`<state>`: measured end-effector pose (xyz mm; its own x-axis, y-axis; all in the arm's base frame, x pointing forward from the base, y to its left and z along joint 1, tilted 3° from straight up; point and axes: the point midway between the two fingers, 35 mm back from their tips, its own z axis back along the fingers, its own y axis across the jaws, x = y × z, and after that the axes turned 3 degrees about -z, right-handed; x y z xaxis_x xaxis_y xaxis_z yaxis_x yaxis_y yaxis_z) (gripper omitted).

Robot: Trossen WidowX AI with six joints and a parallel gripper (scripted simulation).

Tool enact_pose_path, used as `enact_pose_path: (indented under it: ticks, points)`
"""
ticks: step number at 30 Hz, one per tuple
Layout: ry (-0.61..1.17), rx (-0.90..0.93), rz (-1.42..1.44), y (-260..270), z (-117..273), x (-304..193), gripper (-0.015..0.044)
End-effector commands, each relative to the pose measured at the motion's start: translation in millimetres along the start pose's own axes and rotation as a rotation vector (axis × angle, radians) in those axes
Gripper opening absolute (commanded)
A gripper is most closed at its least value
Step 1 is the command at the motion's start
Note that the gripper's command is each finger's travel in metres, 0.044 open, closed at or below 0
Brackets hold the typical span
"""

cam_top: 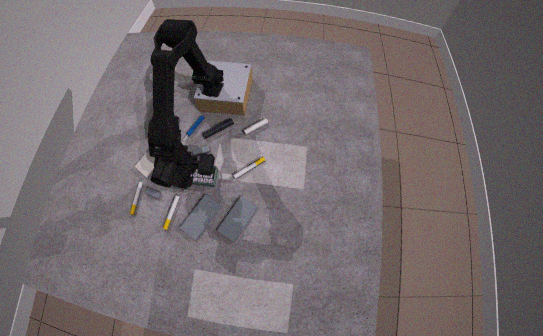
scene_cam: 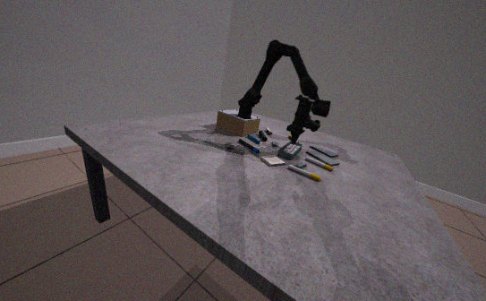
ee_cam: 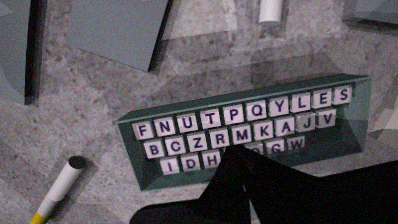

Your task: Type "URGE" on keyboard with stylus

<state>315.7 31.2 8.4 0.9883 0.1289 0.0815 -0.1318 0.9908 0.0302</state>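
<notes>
The keyboard [cam_top: 216,176] [scene_cam: 285,153] [ee_cam: 357,132] is a dark green tray with pale lettered keys. In the wrist view the U key [ee_cam: 188,124] and E key [ee_cam: 323,98] are in the top row, the R key [ee_cam: 220,137] in the middle row and the G key [ee_cam: 276,148] in the bottom row. My gripper [scene_cam: 294,140] [ee_cam: 233,151] is shut, with its fingertips together over the bottom row, just below the M key; no stylus shows between them. It covers some bottom-row keys. A blue pen-like thing [cam_top: 194,127] [scene_cam: 253,139] and a black-and-blue one [scene_cam: 249,145] lie nearby; I cannot tell which is the stylus.
White markers with yellow ends [cam_top: 136,198] [cam_top: 171,212] [cam_top: 249,167], two grey slabs [cam_top: 200,217] [cam_top: 237,220] and a cream pad [cam_top: 144,166] [scene_cam: 273,160] surround the keyboard. A black marker [cam_top: 218,128] and a white one [cam_top: 255,126] lie near the arm's base box [cam_top: 238,87].
</notes>
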Motion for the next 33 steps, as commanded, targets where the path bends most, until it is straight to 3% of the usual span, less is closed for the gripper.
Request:
enact_pose_path:
  ticks: [1,9,15,25,33]
  points:
    - [0.002,0.003,0.005,-17,0,0,0.0000]
    - [0.002,0.003,0.005,-20,0,0,0.0000]
    - [0.002,-0.003,0.005,-81,0,3,0.0000]
    - [0.002,-0.003,0.005,-80,0,2,0.0000]
    - [0.005,-0.001,0.005,-57,0,-28,0.0000]
